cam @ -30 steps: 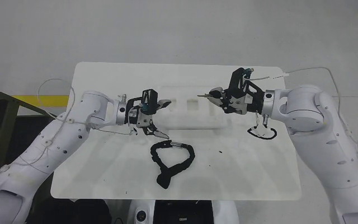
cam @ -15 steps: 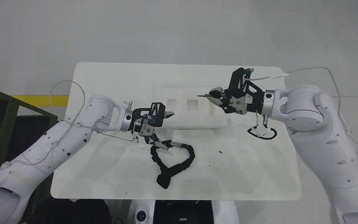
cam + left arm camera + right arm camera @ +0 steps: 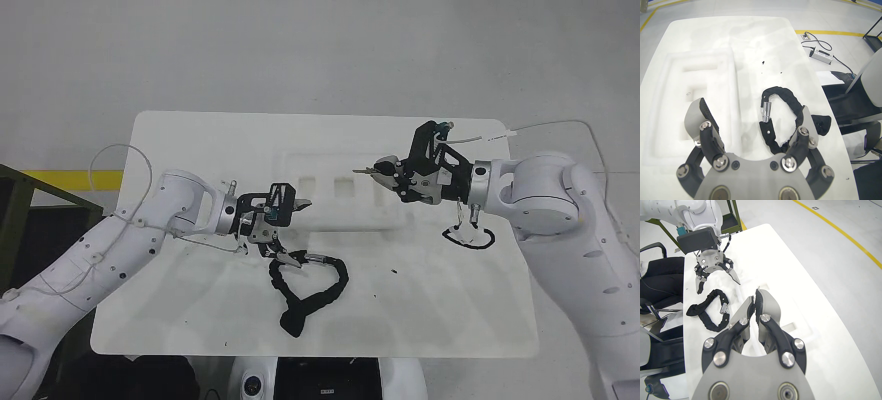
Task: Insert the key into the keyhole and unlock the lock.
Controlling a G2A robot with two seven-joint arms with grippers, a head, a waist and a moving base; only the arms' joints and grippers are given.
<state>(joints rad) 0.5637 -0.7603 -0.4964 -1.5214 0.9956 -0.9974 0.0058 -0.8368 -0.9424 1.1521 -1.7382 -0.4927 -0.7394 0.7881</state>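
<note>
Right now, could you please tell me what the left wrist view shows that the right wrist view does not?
Left wrist view: a power adapter on the floor. Right wrist view: the right gripper shut on the key, and the left arm. Both: the open left gripper, chain lock, foam tray, white table.

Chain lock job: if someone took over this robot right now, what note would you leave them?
Left tool: open, poised over the chain lock on the table. The lock's metal cylinder sits within its open span, and nothing is gripped.
Right tool: shut on the key, held above the foam tray, well apart from the lock.
Done: key is in hand.
Left: steady the lock, bring the key to it, insert, turn.
</note>
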